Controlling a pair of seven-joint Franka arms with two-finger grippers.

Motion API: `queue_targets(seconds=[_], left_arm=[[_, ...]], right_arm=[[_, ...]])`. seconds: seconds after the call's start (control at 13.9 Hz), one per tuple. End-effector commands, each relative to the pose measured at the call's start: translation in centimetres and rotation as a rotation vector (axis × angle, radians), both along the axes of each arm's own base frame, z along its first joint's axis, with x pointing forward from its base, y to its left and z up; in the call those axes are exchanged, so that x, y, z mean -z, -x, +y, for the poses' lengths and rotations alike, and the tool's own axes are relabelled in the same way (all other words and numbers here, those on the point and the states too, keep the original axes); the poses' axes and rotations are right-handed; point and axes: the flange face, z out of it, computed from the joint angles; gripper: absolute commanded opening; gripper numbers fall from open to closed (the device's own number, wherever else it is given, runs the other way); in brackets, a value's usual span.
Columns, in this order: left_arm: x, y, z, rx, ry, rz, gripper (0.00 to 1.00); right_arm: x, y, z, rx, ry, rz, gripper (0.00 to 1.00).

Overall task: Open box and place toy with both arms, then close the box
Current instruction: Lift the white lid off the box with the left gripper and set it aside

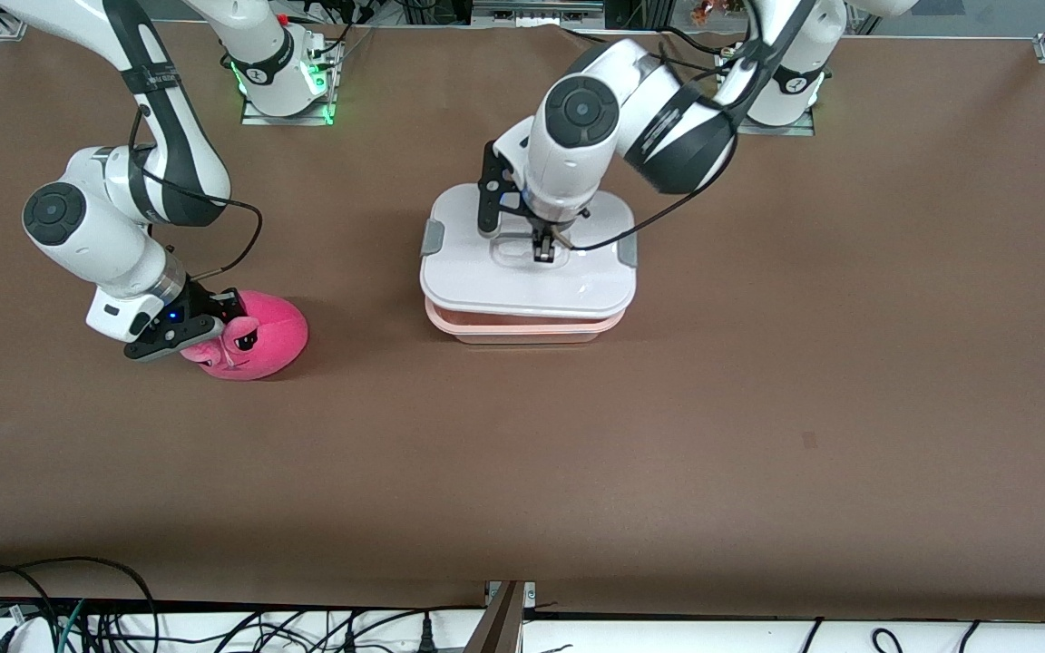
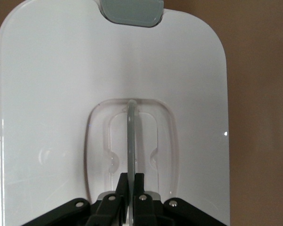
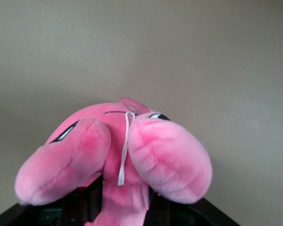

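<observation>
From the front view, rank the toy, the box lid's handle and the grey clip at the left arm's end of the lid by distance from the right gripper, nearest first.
1. Toy: at the right gripper, toward the right arm's end of the table.
2. Handle: mid-lid, at the left gripper.
3. Grey clip: on the lid's edge toward the left arm's end.

The left gripper point(image 1: 542, 251) points straight down, fingers pinched together on the lid handle point(image 2: 131, 141). The right gripper point(image 1: 214, 328) is low and also points straight down, fingers closing on the toy point(image 1: 259, 337).

The toy point(image 1: 255, 336) lies well toward the right arm's end from the box point(image 1: 527, 263)
</observation>
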Motion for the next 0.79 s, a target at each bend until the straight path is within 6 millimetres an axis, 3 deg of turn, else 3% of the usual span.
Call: queue_targets(seconds=[0.0,0.22,0.29,0.43,0.72], left_arm=[[-2.9,-1.4,5.5,-0.028,-0.061,0.066,0.00],[-5.4,-3.1,11.4,-0.038,-0.123,0.163,0.00],[-5.9,-4.1,13.9,-0.038,-0.144,0.191,0.00],[-5.7,-6.6,20.3,-0.042,-0.203,0.217,0.00],[-5.1,-10.1,33.6,0.002,-0.184,0.280,0.00]], right_arm=[[-2.8,-1.1,0.3,-0.013,-0.005,0.024,0.00],[-7.1,-2.5,1.1,-0.028,-0.009,0.114,0.00],[-9.0,-2.9,2.2,-0.048,-0.012,0.137,0.00],[-12.1,-3.0,4.5,-0.080,-0.023,0.192,0.00],[-17.9,-2.1,11.7,-0.214,-0.037,0.228,0.00]])
